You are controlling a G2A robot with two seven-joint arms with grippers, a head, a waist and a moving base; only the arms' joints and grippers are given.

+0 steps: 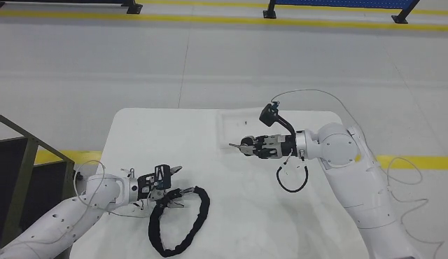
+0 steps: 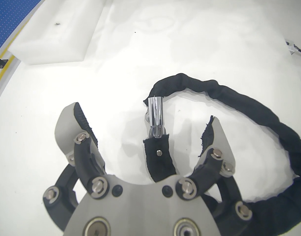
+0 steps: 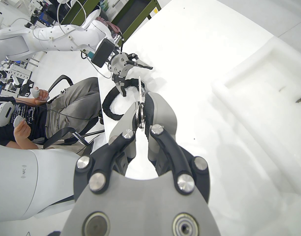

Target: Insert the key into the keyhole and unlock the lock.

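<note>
**Key gripped, lock not yet gripped; insertion not begun.**

The right claw [image 3: 141, 99] is clenched on the key [image 3: 140, 87], held above the middle of the bench [image 1: 140, 133], well apart from the lock [image 1: 189, 224] and at about 2 o'clock from it. The lock lies at the bench's 7 o'clock. The left claw [image 2: 144, 111] is released, its fingers on either side of the lock's metal cylinder [image 2: 155, 111] without touching it. Steadying, inserting and turning all appear left to do.

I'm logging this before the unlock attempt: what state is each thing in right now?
Black fabric-sleeved chain lock: lying looped on the white table.
Small silver metal key: gripped, not inserted.
Left pincer: open, straddling the lock's shiny cylinder.
Right pincer: shut on the key.
</note>
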